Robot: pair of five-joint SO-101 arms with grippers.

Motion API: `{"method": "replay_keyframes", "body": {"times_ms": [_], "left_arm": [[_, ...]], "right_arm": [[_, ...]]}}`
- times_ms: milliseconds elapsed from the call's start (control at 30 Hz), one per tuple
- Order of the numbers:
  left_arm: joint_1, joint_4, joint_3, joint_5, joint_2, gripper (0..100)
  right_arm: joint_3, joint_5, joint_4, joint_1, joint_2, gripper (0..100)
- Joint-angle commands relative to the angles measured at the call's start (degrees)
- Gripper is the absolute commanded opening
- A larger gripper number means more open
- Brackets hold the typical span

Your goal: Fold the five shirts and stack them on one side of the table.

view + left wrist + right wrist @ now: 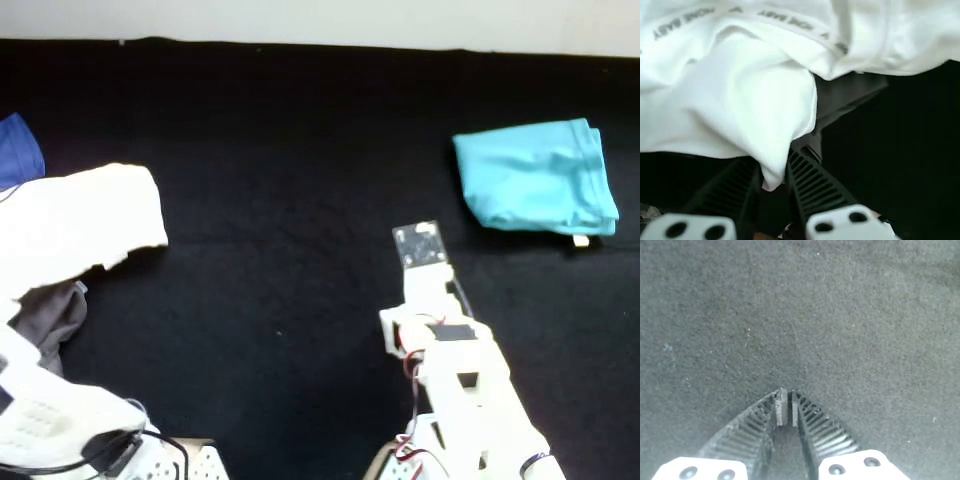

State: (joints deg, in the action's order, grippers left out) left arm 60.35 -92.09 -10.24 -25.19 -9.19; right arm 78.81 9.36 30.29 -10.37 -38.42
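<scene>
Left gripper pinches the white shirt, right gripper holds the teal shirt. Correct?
No. The right wrist view shows the right gripper shut on nothing over the black table; the teal shirt lies apart, folded. The left gripper does pinch the white shirt.

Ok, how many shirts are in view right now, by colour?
teal shirt: 1
white shirt: 1
blue shirt: 1
grey shirt, partly under the white one: 1
Total: 4
</scene>
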Motion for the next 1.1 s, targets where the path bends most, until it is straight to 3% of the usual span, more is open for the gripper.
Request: {"method": "replay_keyframes", "body": {"times_ms": [0,233,367,467,733,933,1067], "left_arm": [[-9.6,-6.2,-6.3,2.4,8.7,1],[-33.0,-7.2,-11.6,7.2,21.7,1],[-48.5,-7.2,-14.3,7.3,26.0,1],[-56.3,-7.2,-14.5,7.1,26.6,1],[-65.0,-7.3,-7.2,7.2,22.5,2],[-64.8,-8.4,-5.4,8.4,22.3,19],[-62.0,-8.7,-4.5,10.9,21.8,20]], "right_arm": [[0.1,-0.1,-1.4,0.0,-0.3,3.6],[0.1,-0.1,-1.4,0.0,-0.3,3.6],[0.2,-0.1,-1.4,0.0,-0.3,3.6],[0.2,-0.1,-1.4,0.0,-0.3,3.6],[0.2,-0.1,-1.4,0.0,-0.3,3.6],[0.2,-0.1,-1.4,0.0,-0.3,3.6],[0.2,-0.1,-1.4,0.0,-0.3,3.6]]}}
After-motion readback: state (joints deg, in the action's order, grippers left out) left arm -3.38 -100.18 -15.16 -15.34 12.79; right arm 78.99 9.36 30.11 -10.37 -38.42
